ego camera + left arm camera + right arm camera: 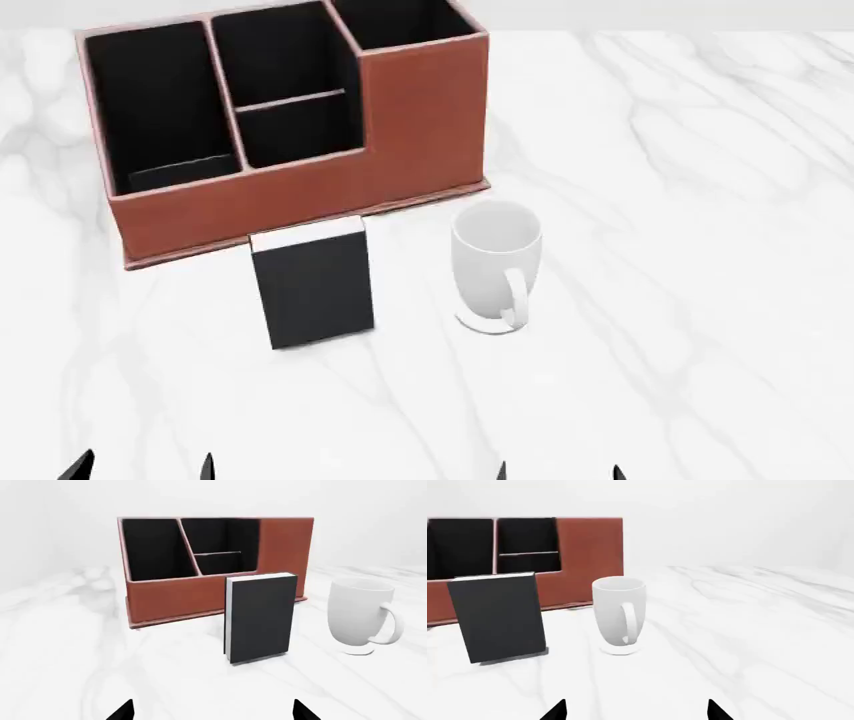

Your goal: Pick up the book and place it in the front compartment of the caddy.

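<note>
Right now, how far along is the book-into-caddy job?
Nothing done yet. The book stands upright on the table, in front of the caddy and beside the mug. Nothing is in hand: the left pincer and right pincer both sit open at the near edge, clear of everything. Still left: grasp the book, lift it, and set it in the caddy's front compartment.

Mug [495,263] beside book [314,285] (apart)
</note>
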Available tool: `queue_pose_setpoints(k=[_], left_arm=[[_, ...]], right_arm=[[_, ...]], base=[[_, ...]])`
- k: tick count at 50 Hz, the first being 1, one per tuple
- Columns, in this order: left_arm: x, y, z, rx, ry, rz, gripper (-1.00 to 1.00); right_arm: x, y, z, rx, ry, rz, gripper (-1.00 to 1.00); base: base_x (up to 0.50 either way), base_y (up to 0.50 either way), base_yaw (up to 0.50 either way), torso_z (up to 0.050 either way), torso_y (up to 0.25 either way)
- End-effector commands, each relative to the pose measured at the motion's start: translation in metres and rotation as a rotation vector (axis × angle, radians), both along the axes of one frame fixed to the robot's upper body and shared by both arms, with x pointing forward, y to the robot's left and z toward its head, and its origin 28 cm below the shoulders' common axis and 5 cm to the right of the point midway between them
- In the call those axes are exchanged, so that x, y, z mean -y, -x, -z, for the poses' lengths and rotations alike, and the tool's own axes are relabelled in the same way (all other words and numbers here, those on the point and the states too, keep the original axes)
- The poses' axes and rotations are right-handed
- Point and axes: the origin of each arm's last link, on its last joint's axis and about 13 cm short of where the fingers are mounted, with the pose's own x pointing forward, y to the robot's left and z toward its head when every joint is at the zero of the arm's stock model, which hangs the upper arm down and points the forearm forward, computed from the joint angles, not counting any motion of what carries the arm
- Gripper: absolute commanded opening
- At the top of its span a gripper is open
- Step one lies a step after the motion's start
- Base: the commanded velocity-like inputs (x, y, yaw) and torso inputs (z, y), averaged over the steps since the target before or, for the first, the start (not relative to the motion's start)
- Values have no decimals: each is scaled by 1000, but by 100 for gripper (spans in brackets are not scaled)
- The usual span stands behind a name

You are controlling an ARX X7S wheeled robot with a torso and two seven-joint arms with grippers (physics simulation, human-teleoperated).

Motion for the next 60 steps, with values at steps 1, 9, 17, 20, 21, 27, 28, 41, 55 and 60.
queue_pose_setpoints(k=[1, 9, 17, 20, 21, 27, 28, 41, 55, 60], left_arm=[[-1, 1, -2, 11, 8, 4, 100], [-3, 2, -3, 11, 23, 7, 100], [-4, 2, -5, 14, -13, 2, 100], [-4, 5, -10, 28, -18, 9, 100], [-3, 6, -14, 36, -24, 9, 100], [-2, 12, -42, 139, 15, 38, 100], [-2, 14, -50, 166, 19, 46, 100], [-5, 31, -113, 333, 31, 31, 100], [-6, 47, -145, 410, 31, 35, 100], [-6, 49, -150, 423, 26, 36, 100]], right_arm=[[1, 0, 0, -7, -7, 15, 100], [6, 1, 2, -14, -7, 62, 100], [5, 2, 1, -11, -1, 49, 100], [6, 3, -4, 4, 0, 50, 100], [5, 4, -8, 15, -8, 46, 100], [4, 9, -38, 95, 0, 38, 100], [4, 10, -44, 118, 3, 38, 100], [8, 25, -110, 301, -15, 49, 100], [6, 37, -139, 396, -13, 35, 100], [6, 38, -142, 408, -3, 39, 100]], base=[[0, 0, 0, 0, 0], [0, 0, 0, 0, 0], [0, 0, 0, 0, 0], [0, 0, 0, 0, 0], [0, 0, 0, 0, 0], [0, 0, 0, 0, 0], [0, 0, 0, 0, 0], [0, 0, 0, 0, 0], [0, 0, 0, 0, 0], [0, 0, 0, 0, 0]])
